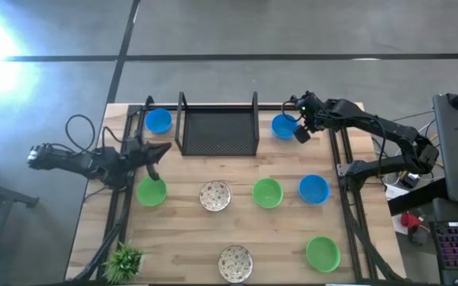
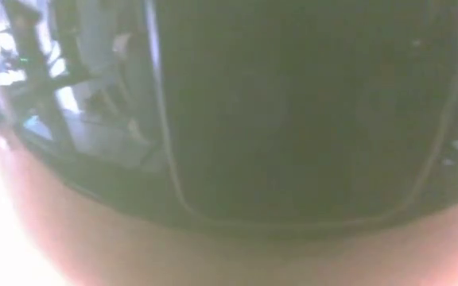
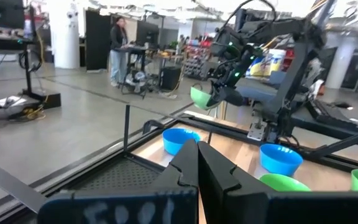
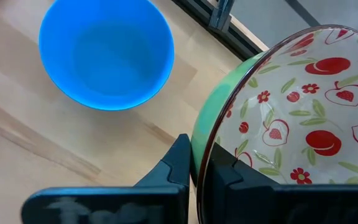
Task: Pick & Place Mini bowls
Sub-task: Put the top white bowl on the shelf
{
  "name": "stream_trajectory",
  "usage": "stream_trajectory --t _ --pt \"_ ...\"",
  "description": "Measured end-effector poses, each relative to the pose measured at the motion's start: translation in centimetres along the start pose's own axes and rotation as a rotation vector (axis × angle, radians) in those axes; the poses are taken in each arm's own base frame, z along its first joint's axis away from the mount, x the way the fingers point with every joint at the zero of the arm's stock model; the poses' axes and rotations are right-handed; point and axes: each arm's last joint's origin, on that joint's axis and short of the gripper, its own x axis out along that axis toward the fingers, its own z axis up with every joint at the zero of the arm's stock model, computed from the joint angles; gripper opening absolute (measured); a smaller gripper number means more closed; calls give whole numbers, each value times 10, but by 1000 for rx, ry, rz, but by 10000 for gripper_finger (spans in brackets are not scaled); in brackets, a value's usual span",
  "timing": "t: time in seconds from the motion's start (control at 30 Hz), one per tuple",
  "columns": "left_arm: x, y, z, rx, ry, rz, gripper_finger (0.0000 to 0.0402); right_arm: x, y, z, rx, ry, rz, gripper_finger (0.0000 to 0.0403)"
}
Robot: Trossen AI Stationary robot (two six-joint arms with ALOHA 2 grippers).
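My right gripper (image 4: pixel 196 177) is near the table's far right corner, shut on a mini bowl (image 4: pixel 291 118) that is green outside and white inside with a red fruit-and-flower pattern. The left wrist view shows this bowl (image 3: pixel 201 98) up in the air. A blue bowl (image 1: pixel 283 125) sits on the table just below it. My left gripper (image 3: pixel 197 167) is shut and empty, raised above a green bowl (image 1: pixel 151 191) at the table's left. Other bowls stand on their bases: blue (image 1: pixel 158 120), patterned (image 1: pixel 215 195), green (image 1: pixel 267 192), blue (image 1: pixel 314 189), green (image 1: pixel 323 253), patterned (image 1: pixel 235 262). My right gripper pinches the patterned bowl by its rim (image 4: pixel 205 163). One finger is on the green outer wall and the other is inside the hollow. The bowl is lifted clear of the table and tilted, above and beside the blue bowl (image 4: pixel 106 53).
A black wire-mesh tray (image 1: pixel 218 123) stands at the far middle of the table, between the two far blue bowls. A small spiky potted plant (image 1: pixel 124 259) is at the near left corner. Something dark and blurred fills the low view. A person (image 3: pixel 117 50) stands in the room beyond.
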Motion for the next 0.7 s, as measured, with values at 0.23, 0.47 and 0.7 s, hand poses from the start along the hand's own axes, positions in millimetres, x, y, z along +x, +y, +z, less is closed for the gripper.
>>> stream_trajectory --t 0.23,0.47,0.7 --pt "19 -16 29 17 46 45 0 0 0 0 -16 -1 0 12" --pt "37 -30 53 -41 115 110 0 -4 0 0 -70 -13 7 12" --pt "61 -41 69 -136 204 226 0 -29 2 15 -150 -111 34 12"
